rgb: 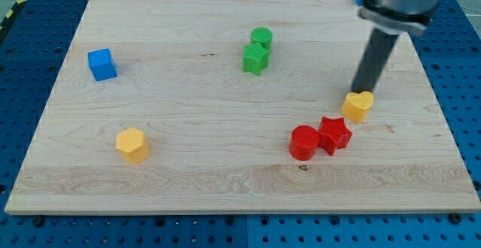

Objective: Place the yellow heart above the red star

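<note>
No hand; my tip [364, 92] touches yellow heart [358, 105] top edge. Heart light, rigid, likely slides easily; push its flat side toward red star [334, 134].

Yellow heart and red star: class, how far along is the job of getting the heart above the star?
Done: the yellow heart already sits close to the red star, up and to the view's right of it. In hand: my tip is at the heart's top edge. Left: the heart is not yet straight above the star; it probably needs a nudge toward the view's left. The red cylinder touches the star's left side.
</note>
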